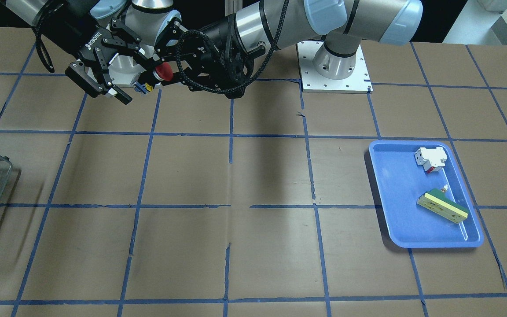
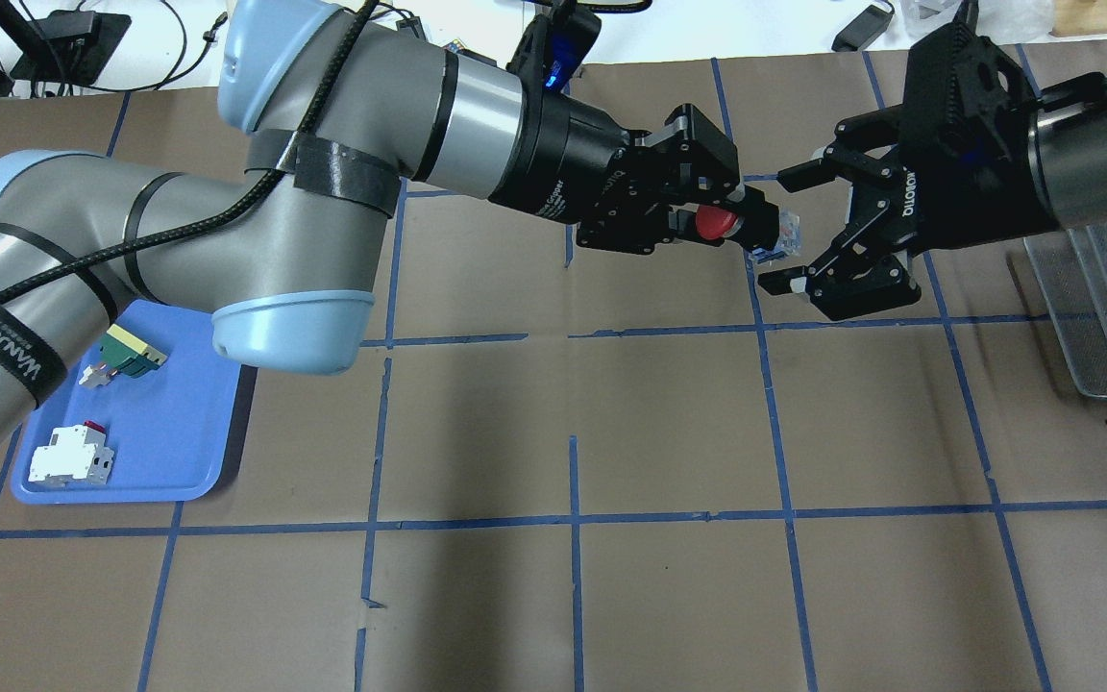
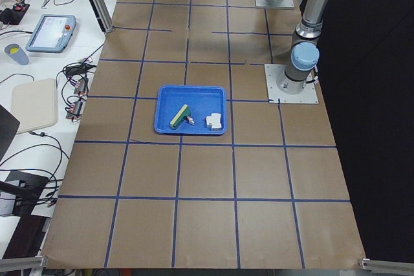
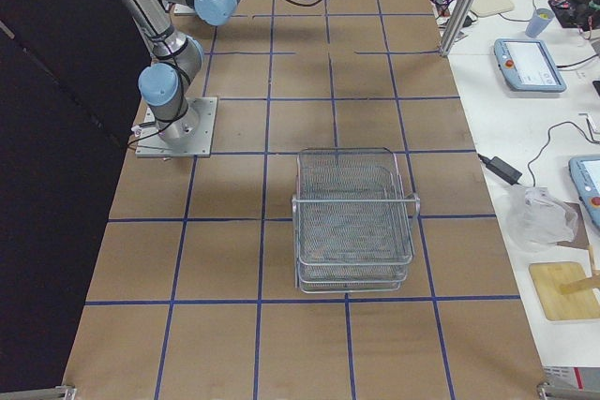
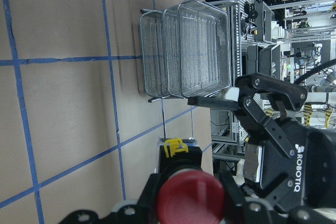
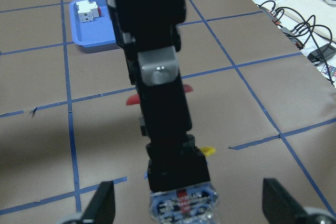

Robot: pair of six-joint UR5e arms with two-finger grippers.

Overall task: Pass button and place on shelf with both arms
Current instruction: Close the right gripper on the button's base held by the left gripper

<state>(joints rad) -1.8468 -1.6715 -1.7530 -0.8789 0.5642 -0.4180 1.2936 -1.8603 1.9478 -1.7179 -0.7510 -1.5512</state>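
The button (image 2: 715, 222), with a red cap and a blue-yellow base, is held sideways above the table in my left gripper (image 2: 744, 221), which is shut on its dark body. It also shows in the front view (image 1: 164, 71) and the left wrist view (image 5: 190, 199). My right gripper (image 2: 790, 231) is open. Its fingers stand on either side of the button's base without touching it, as the right wrist view (image 6: 184, 203) shows. The shelf (image 2: 1106, 308), a wire-mesh rack, stands on the table beyond the right gripper and is empty (image 4: 354, 222).
A blue tray (image 2: 179, 432) lies at the far left under my left arm. It holds a white block with a red part (image 2: 68, 461) and a green-and-cream block (image 2: 134, 351). Blue tape lines grid the brown table.
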